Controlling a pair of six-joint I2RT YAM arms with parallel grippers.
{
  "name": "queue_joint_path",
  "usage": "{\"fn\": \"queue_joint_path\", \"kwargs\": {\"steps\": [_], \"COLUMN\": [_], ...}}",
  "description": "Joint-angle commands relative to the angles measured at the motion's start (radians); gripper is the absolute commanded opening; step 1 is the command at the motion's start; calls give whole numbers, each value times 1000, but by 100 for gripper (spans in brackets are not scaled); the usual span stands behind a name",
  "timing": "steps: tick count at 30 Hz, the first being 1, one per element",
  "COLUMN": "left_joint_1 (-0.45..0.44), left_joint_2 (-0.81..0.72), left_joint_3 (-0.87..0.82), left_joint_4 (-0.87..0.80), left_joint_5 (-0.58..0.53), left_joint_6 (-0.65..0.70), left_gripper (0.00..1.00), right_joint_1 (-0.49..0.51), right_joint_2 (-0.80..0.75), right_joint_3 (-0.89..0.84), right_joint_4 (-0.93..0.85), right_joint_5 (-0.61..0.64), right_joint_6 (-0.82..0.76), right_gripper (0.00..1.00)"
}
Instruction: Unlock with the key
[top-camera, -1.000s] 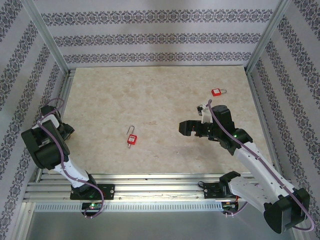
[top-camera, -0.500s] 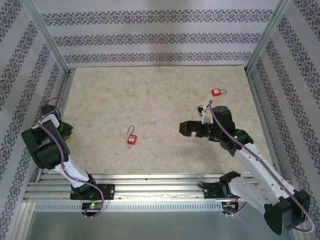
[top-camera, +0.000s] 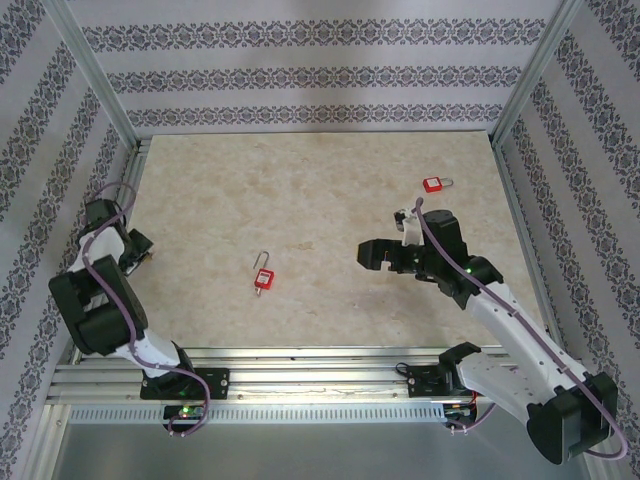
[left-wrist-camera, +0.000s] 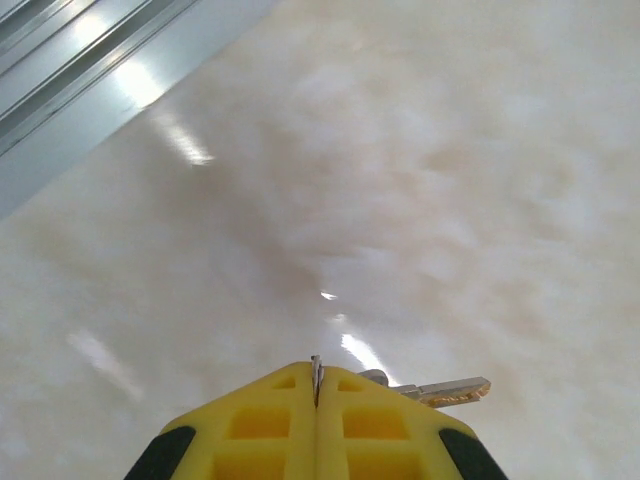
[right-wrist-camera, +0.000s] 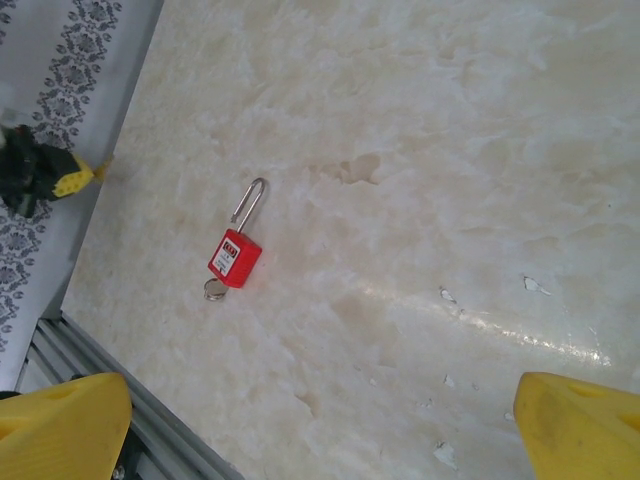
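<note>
Key (left-wrist-camera: 441, 391) is held at the very tips of the left pincer (left-wrist-camera: 316, 385), its blade poking out to the right from under the yellow fingers (left-wrist-camera: 375, 425), above the pale marbled surface. That left pincer is closed right up, the two fingers pressed together on the key. A thin sliver of metal stands up in the seam between them, where the key itself is pinned. All this sits at the left edge of the bench, close to the metal rail. Over to the right pincer (top-camera: 366, 256): it is wide open, as the right wrist view shows with a yellow fingertip in each lower corner, and it has hold of nothing, hanging above bare bench right of the middle. Now the count. Two padlocks, both red. The near padlock (top-camera: 263, 279) lies flat around the middle of the bench, between the two arms, long shackle pointing away from the bases. A small silvery bit sits at its bottom end, too small to name. The far padlock (top-camera: 434, 184) lies towards the back right, beyond the right pincer and well apart from the first. One key that can be made out for certain, two pincers, and neither pincer is touching a lock.
</note>
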Motion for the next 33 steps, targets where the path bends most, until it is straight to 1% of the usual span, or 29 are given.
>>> {"fn": "queue_joint_path", "kwargs": {"steps": [1, 4, 7, 14, 17, 21, 24, 28, 30, 33], "left_joint_1": [-57, -125, -218, -449, -556, -666, -746, -832, -853, -869], "left_joint_2": [-123, -231, -318, -435, -475, -510, -493, -481, -477, -478], "left_joint_3": [38, 85, 120, 125, 112, 73, 105, 100, 102, 89], "left_joint_4": [-25, -47, -54, -11, 6, 66, 12, 32, 29, 58], "left_joint_5": [89, 138, 181, 265, 225, 217, 165, 168, 159, 174], "left_joint_6": [-17, -25, -36, -87, -122, -214, -208, -195, -188, -205], "left_gripper": [0, 0, 0, 0, 0, 0, 0, 0, 0, 0], "right_joint_1": [22, 51, 85, 163, 187, 223, 249, 258, 257, 261], "right_joint_2": [20, 34, 62, 145, 184, 223, 261, 315, 337, 354], "right_joint_3": [43, 39, 37, 72, 103, 140, 180, 221, 236, 238], "right_joint_4": [51, 95, 150, 246, 278, 358, 379, 388, 387, 423], "right_joint_5": [19, 30, 30, 47, 61, 52, 12, -51, -77, -105], "right_joint_6": [35, 52, 75, 73, 73, 75, 31, -20, -26, -9], "right_gripper": [98, 98, 98, 98, 98, 97, 95, 95, 94, 91]}}
